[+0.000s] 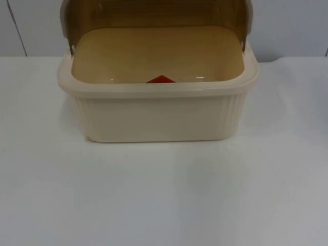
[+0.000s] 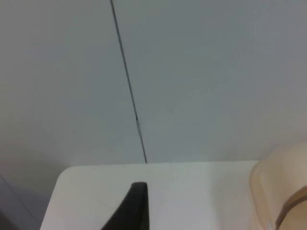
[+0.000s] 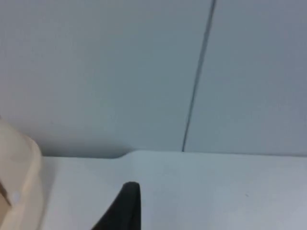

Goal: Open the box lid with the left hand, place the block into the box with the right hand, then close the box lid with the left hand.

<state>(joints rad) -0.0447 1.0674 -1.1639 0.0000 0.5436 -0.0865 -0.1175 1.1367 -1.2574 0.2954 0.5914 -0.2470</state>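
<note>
Cream box [image 1: 154, 118] looks like glossy ribbed plastic; its lid [image 1: 154, 13] opaque cream plastic; table [image 1: 164, 195] smooth matt white

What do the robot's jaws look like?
Little of them shows: each wrist view has one black fingertip, tapering to a rounded end. The left gripper's fingertip and the right gripper's fingertip look plain, smooth and unmarked, above the white table.

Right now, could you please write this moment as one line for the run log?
box: centre of table | lid: open, upright | red block: inside box | left gripper: beside box, waiting | right gripper: beside box, waiting
</note>
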